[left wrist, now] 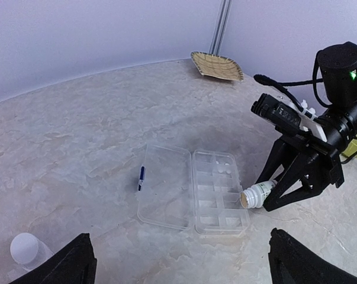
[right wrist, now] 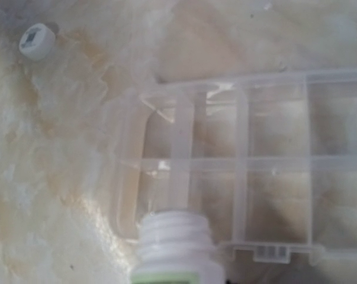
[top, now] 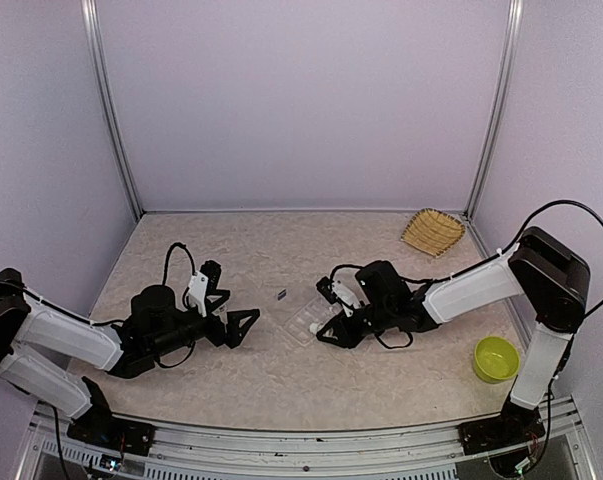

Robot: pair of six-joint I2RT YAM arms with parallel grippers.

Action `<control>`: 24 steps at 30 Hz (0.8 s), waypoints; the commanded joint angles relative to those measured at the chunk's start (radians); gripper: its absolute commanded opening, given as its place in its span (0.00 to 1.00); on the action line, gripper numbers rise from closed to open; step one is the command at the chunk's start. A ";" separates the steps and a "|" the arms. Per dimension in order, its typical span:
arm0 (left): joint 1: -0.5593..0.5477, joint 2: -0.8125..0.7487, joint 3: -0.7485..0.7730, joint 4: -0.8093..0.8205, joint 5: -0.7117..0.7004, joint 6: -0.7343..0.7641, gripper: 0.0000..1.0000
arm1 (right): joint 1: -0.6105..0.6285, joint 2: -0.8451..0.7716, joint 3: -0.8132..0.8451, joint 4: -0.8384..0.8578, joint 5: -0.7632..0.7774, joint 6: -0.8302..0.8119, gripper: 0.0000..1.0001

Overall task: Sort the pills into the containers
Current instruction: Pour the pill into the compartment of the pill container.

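Note:
The container (left wrist: 218,208), a flat clear box with small compartments, lies open with its lid (left wrist: 164,188) flat to the left. No pills can be seen in the compartments. My right gripper (left wrist: 274,190) is shut on a small white bottle (left wrist: 258,194), which is tipped on its side with its open mouth at the box's right edge. In the right wrist view the bottle's threaded neck (right wrist: 175,239) hangs just over the box's edge compartments (right wrist: 243,177). My left gripper (left wrist: 184,273) stands open and empty, short of the box's near side.
A white bottle cap (left wrist: 25,247) lies on the table near my left finger and shows again in the right wrist view (right wrist: 37,40). A small blue piece (left wrist: 141,177) sits by the lid. A woven basket (top: 432,231) is at the back right, a lime-green bowl (top: 495,358) at the right.

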 commanded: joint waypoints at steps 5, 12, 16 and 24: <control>0.007 0.005 -0.004 0.023 0.010 -0.009 0.99 | 0.011 -0.001 0.038 -0.116 0.016 -0.002 0.10; 0.007 0.005 -0.004 0.023 0.009 -0.010 0.99 | 0.012 0.005 0.059 -0.153 0.013 -0.002 0.10; 0.007 0.005 -0.004 0.024 0.010 -0.011 0.99 | 0.013 0.011 0.072 -0.173 0.013 -0.001 0.11; 0.007 0.005 -0.004 0.025 0.010 -0.011 0.99 | 0.012 0.014 0.096 -0.215 0.013 -0.001 0.11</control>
